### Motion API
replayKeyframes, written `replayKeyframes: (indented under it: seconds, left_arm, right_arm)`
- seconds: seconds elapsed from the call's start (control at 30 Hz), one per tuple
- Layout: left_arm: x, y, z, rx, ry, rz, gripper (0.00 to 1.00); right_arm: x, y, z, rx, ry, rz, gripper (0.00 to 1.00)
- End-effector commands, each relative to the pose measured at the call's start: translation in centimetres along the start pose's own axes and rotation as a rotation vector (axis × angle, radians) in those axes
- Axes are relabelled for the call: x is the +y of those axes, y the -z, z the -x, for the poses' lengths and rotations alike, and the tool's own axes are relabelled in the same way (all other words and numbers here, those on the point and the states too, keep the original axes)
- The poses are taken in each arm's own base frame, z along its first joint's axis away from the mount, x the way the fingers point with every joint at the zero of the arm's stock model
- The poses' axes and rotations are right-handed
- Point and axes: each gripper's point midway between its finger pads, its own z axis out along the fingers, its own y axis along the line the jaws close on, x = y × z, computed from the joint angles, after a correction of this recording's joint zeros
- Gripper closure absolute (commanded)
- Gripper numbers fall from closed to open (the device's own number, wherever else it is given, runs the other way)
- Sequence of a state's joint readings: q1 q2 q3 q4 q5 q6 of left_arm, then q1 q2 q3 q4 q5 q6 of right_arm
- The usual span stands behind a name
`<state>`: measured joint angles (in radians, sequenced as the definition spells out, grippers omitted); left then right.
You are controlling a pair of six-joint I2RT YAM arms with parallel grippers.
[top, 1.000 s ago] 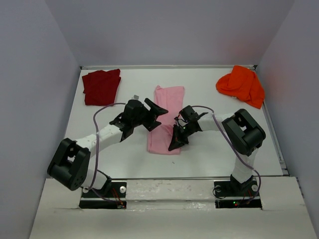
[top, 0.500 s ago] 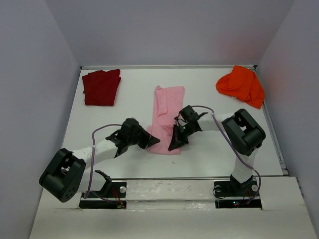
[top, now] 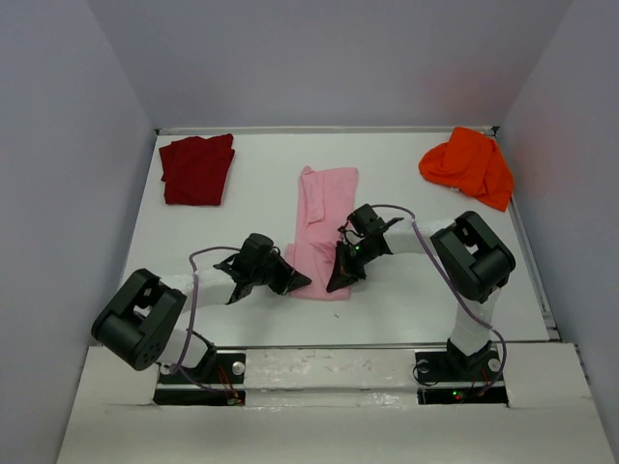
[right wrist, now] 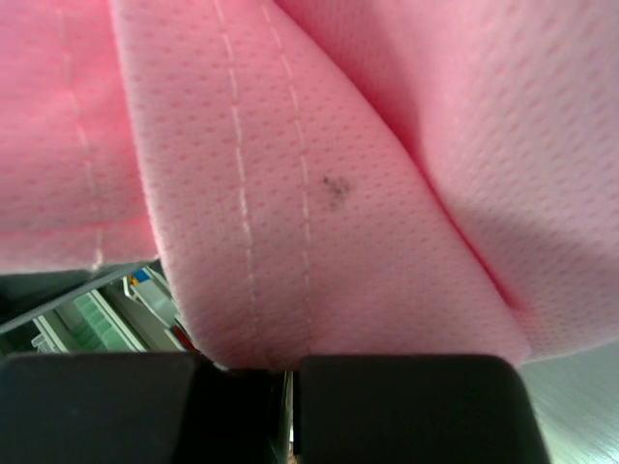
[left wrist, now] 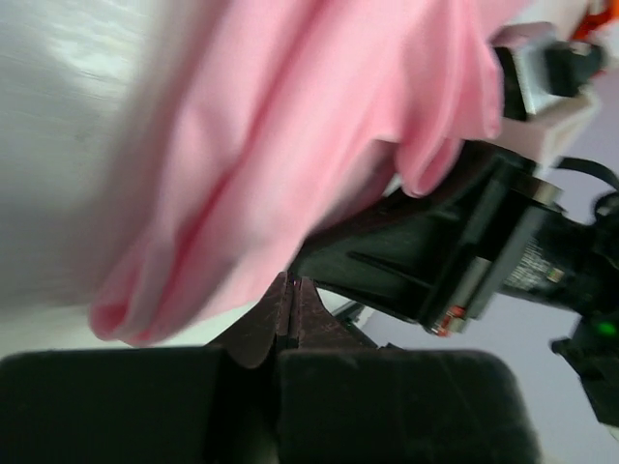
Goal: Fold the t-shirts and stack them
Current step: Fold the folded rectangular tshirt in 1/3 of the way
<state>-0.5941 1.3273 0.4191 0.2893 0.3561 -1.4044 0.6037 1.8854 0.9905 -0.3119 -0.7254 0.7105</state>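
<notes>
The light pink t-shirt (top: 321, 217) lies mid-table, folded into a long narrow strip. My left gripper (top: 300, 282) is low at its near left corner, and its fingers (left wrist: 261, 319) are pressed together right at the cloth's edge (left wrist: 242, 193). My right gripper (top: 338, 283) is shut on the near right corner, where the stitched hem (right wrist: 271, 242) runs down into the jaws. The dark red t-shirt (top: 197, 167) lies folded at the back left. The bright orange t-shirt (top: 469, 164) is bunched in a heap at the back right.
Grey walls close in the white table (top: 232, 222) on three sides, with a raised rim along the back and right. The right gripper's black body (left wrist: 455, 251) sits close beyond the left fingertips. Both arm bases are bolted at the near edge.
My left arm has swung down from over the shirt's middle to its near left corner, and its jaws have gone from open to shut. The right arm and the shirts have stayed put.
</notes>
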Motion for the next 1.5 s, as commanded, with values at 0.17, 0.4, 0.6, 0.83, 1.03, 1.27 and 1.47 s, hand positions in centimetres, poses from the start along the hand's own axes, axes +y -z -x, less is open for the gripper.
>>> replayKeyframes:
  seconds: [0.17, 0.4, 0.6, 0.83, 1.03, 1.27, 1.47]
  left_arm:
    - [1.7, -2.0, -1.0, 0.075, -0.012, 0.063, 1.00]
    - [3.6, -3.0, -1.7, 0.124, 0.002, 0.125, 1.00]
    - [3.5, -3.2, -2.0, 0.132, 0.004, 0.122, 1.00]
    - [3.7, -3.4, -2.3, 0.148, 0.000, 0.130, 1.00]
    - [3.0, -3.2, -2.4, 0.154, -0.006, 0.112, 1.00]
    - [3.0, -2.6, -2.9, 0.163, -0.007, 0.106, 1.00]
    - [3.1, -2.3, -2.9, 0.159, -0.013, 0.109, 1.00]
  right_arm:
    - [1.1, 0.4, 0.9, -0.037, 0.052, -0.009, 1.00]
    - [3.1, 2.9, 2.4, -0.105, 0.081, 0.012, 0.82]
    - [2.3, 5.5, 4.0, -0.185, 0.055, 0.001, 0.81]
    - [-1.0, 5.3, 6.3, -0.218, 0.049, -0.063, 0.84]
    - [-2.2, 3.9, 9.0, -0.223, 0.052, -0.091, 0.87]
    - [-1.6, 5.5, 15.3, -0.296, 0.065, -0.069, 0.88]
    - [-1.5, 9.2, 18.1, -0.349, 0.086, -0.103, 0.88]
